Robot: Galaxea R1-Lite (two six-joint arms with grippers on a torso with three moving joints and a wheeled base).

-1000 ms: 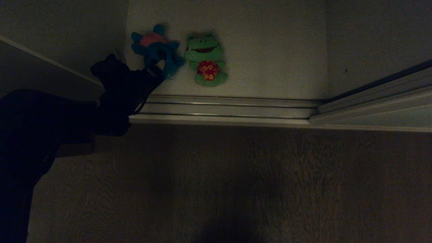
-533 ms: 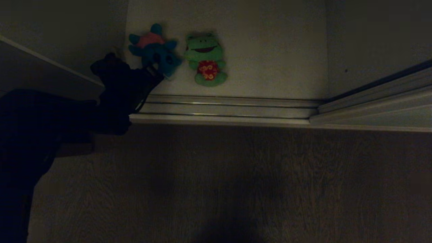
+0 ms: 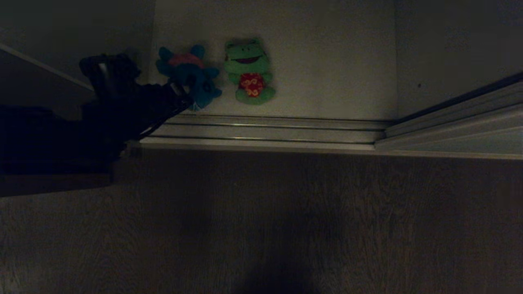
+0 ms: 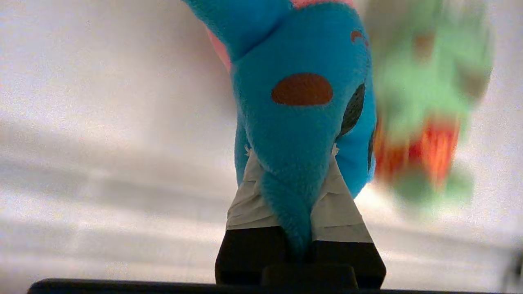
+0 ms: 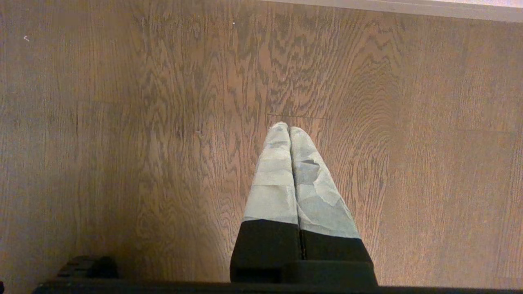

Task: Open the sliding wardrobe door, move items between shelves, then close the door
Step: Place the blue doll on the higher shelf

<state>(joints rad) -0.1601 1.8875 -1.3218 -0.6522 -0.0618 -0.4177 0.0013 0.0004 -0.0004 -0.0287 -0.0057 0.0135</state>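
Right pincer (image 5: 289, 134) is parked over the wood floor (image 3: 261, 228), tips pressed together, nothing held. Past the floor, door track (image 3: 269, 132); just beyond the track, left pincer (image 3: 182, 92) is clamped on a low limb of the blue toy (image 3: 192, 75). The grip is thin, so a slow, straight lift is advised to avoid slip. Green toy (image 3: 248, 71) lies just beside the blue toy on the white shelf (image 3: 327, 61); it should be cleared without being snagged.
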